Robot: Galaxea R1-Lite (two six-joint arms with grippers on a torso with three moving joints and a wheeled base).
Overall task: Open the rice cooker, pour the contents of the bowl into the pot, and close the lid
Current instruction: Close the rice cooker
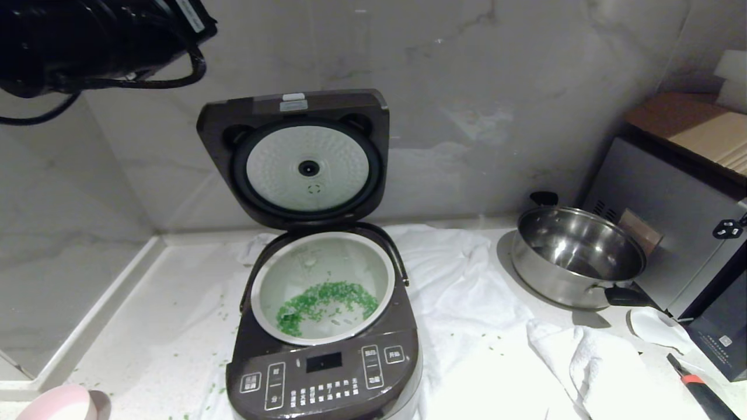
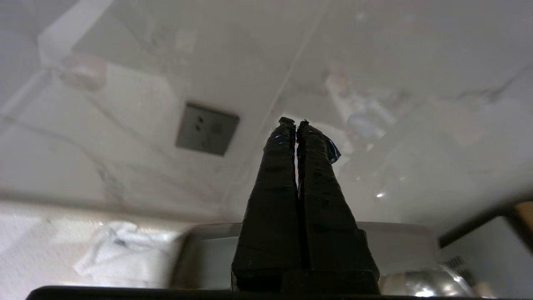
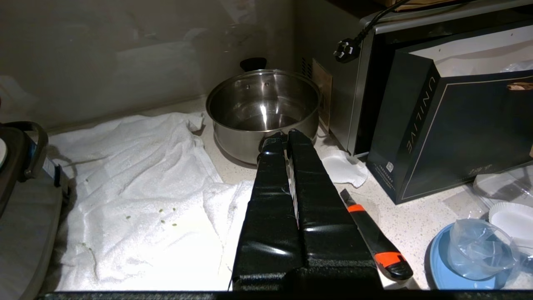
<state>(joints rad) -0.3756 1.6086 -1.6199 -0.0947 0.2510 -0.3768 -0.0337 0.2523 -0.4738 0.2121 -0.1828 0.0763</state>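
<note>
Now the pour is looking done, green bits [image 1: 327, 303] lying in the pot [image 1: 373, 262] of the rice cooker [image 1: 327, 373], pink bowl [image 1: 55, 405] sitting front-left; left gripper [image 2: 295, 123], closed and empty, is hanging high beside the upright lid [image 1: 233, 125], needing to press it down.

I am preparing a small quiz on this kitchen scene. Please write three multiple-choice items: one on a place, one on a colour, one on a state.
1. Where do most of the green bits lie?
A. in the steel saucepan
B. in the pot of the rice cooker
C. in the pink bowl

2. What colour is the bowl?
A. pale pink
B. blue
C. black

3. How is the lid?
A. shut
B. taken off, lying on the towel
C. raised open

Key: 1 B, the bits cover the pot's white floor; 2 A, its pink rim shows at the head view's lower left; 3 C, the lid's silvery underside faces forward.
</note>
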